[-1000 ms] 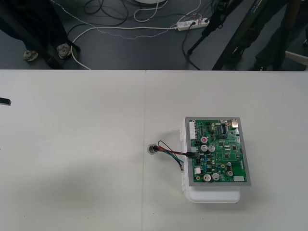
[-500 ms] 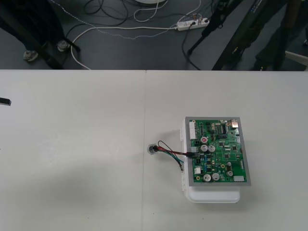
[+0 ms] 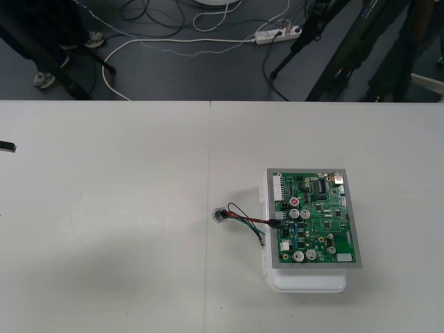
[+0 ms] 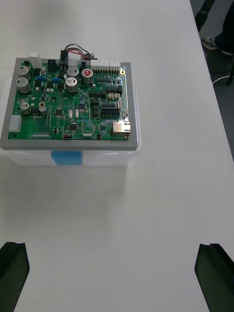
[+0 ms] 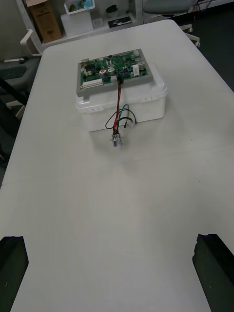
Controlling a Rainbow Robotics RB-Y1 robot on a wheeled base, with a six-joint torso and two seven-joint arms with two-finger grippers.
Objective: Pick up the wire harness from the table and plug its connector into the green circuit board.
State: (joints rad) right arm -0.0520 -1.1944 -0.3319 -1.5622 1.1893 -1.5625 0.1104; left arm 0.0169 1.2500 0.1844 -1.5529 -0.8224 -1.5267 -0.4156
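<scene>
**Harness at the board; both grippers empty.**
Nothing on the table (image 3: pixel 104 208) has shifted over the last second. The wire harness (image 3: pixel 243 219) runs from its round socket (image 3: pixel 219 215), which lies just left of the green circuit board (image 3: pixel 316 216), up to the black plug (image 4: pixel 65 61). The plug appears seated at the board's left edge, so insertion looks complete. The left gripper (image 5: pixel 112 239) and right gripper (image 4: pixel 113 246) each stand with fingers wide apart, clamping and touching nothing, well apart from the white base (image 3: pixel 309 281).

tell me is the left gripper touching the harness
Apart. The left wrist view shows the open left gripper well short of the harness, with bare table between them.
</scene>
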